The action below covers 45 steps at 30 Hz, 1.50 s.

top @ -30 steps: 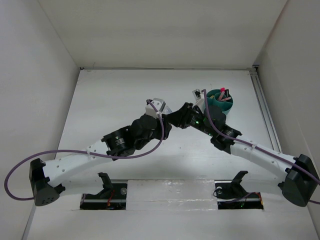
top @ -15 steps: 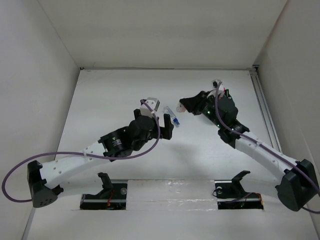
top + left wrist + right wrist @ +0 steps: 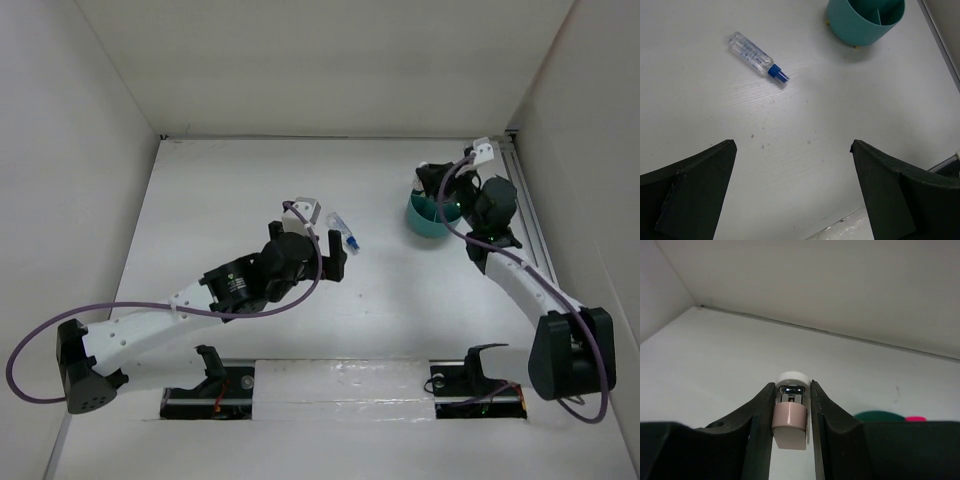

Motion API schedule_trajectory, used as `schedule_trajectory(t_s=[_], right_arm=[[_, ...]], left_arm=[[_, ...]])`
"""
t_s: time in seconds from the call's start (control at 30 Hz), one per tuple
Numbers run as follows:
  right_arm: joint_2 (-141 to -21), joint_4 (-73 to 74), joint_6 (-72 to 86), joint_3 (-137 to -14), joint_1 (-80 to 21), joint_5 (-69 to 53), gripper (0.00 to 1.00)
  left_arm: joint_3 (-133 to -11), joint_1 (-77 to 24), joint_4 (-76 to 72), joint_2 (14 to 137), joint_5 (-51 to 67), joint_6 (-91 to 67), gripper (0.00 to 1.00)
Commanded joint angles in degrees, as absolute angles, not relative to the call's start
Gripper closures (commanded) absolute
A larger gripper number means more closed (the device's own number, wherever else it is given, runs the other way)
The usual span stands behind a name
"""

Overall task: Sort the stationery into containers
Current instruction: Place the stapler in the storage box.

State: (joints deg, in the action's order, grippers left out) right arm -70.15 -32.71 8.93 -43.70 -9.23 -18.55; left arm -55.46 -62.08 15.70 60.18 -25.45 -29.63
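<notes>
Catches at the right wrist and from the top a silver-pink oval piece (image 3: 789, 425) pinched in the right hand (image 3: 792, 385), level beside the far-right teal bowl (image 3: 428, 215). Finds the left hand (image 3: 792, 147) gaping, tilted down over the bench (image 3: 790, 115), clear blue-capped tube (image 3: 756, 56) lying just beyond.

Top view overlooks the whole white bench (image 3: 230, 190); left wrist looks down nearer (sharing the round teal plastic bowl (image 3: 425, 216)); right wrist faces the white back wall (image 3: 840, 285), low.

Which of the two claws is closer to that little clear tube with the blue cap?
Left. The left gripper hangs open just short of the tube; the right gripper is away by the teal bowl.
</notes>
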Motion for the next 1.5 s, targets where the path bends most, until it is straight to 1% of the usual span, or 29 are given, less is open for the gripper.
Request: schedule_trajectory(t_s=[0.0, 0.07, 0.17, 0.4, 0.67, 0.73, 1.07, 1.43, 1.47], right_arm=[[-73.7, -38.4, 5.3, -44.2, -3.5, -26.1, 1.00], [-77.8, -38.4, 5.3, -45.1, -0.9, -34.1, 1.00], [-82.3, -39.2, 5.8, -46.4, 2.6, -39.4, 1.00], [-85.8, -44.3, 7.3, -46.3, 3.8, -41.4, 1.00], [-88.8, -45.0, 6.7, -47.0, 3.3, -39.7, 1.00], [-88.8, -40.2, 4.8, -48.4, 2.7, -39.0, 1.00], [-88.2, -27.7, -0.1, -52.1, 0.4, -32.7, 1.00], [-88.7, -20.4, -2.1, -54.5, -1.1, -26.3, 1.00], [-88.7, -20.4, -2.1, -54.5, -1.1, -26.3, 1.00]], left_arm=[[-54.8, -62.0, 13.9, 58.7, -23.9, -30.1, 0.00], [-54.3, -62.0, 13.3, 58.7, -23.4, -30.1, 0.00], [-54.3, -62.0, 12.7, 58.7, -22.8, -29.5, 0.00], [-54.3, -62.0, 12.2, 59.2, -21.6, -29.5, 0.00], [-53.8, -62.0, 11.6, 59.2, -20.0, -29.0, 0.00], [-53.8, -62.0, 11.6, 59.2, -19.3, -29.0, 0.00], [-53.8, -62.0, 11.1, 58.2, -18.8, -29.0, 0.00], [-53.8, -62.0, 11.1, 57.1, -17.6, -28.5, 0.00], [-53.8, -63.3, 11.1, 57.1, -18.3, -28.5, 0.00]])
